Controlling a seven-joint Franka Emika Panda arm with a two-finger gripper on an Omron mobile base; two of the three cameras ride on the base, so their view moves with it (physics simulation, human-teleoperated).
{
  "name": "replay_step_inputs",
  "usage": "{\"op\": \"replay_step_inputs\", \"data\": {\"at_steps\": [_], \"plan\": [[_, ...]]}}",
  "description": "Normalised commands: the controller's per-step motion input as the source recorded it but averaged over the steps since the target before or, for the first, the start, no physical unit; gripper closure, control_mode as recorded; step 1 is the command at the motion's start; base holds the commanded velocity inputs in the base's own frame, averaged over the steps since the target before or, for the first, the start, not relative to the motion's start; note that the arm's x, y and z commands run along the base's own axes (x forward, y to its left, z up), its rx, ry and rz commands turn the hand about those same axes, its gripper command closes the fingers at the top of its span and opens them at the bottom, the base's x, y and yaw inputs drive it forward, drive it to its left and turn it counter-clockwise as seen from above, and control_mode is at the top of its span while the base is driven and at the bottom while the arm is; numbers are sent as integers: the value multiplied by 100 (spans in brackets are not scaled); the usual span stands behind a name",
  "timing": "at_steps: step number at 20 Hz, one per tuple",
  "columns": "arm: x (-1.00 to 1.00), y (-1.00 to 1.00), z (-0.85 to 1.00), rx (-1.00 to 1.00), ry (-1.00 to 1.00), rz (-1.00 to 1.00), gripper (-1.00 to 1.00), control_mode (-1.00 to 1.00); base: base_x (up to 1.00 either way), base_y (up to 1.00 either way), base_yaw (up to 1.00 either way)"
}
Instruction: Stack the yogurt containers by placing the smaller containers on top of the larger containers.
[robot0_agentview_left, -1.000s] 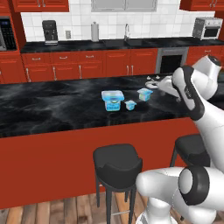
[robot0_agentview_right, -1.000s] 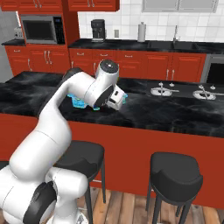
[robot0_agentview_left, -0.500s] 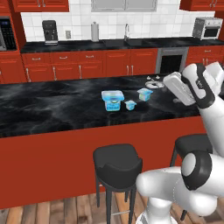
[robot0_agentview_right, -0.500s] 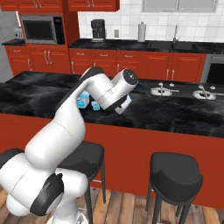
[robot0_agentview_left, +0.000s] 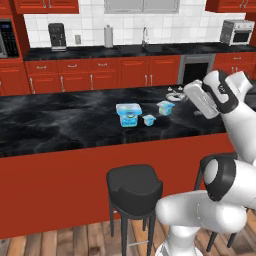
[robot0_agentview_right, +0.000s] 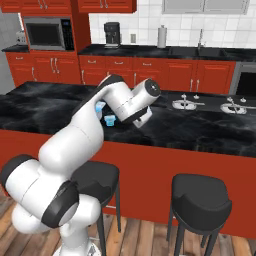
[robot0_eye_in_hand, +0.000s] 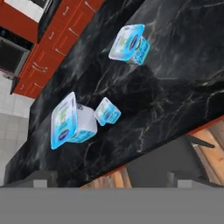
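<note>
Left base view: gripper raised over the right part of the black marble counter, nothing between the fingers. To its left, well apart, the mid-sized cup nearest; further left the tiny cup, just beside the wide tub, which stands farthest from the gripper. All three upright on the counter, none stacked. Black stool below the counter edge.

Right base view: gripper mostly hidden behind the white arm, jaws not readable here. Tiny cup peeking out just left of the arm, a sliver of the wide tub above and left of it. Two stools in front of the red counter face.

Hand view: finger tips spread wide apart at the bottom, gripping nothing. Ahead of them, wide tub at left, tiny cup just beside its right, not clearly touching. Mid-sized cup nearer, upper centre, well apart from the other two. Counter edge close to the tips.
</note>
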Motion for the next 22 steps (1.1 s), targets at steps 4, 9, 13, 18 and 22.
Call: {"op": "replay_step_inputs", "data": {"at_steps": [4, 9, 13, 18, 22], "plan": [[22, 0, -31, 0, 0, -7, -100, -100, 0, 0, 0], [25, 0, -9, 5, 0, -4, -100, -100, 0, 0, 0], [26, 0, 0, 7, 0, -3, -100, -100, 0, 0, 0], [18, 0, -8, 7, 0, 0, -100, -100, 0, 0, 0], [19, 0, -8, 6, 0, 0, -100, -100, 0, 0, 0]]}}
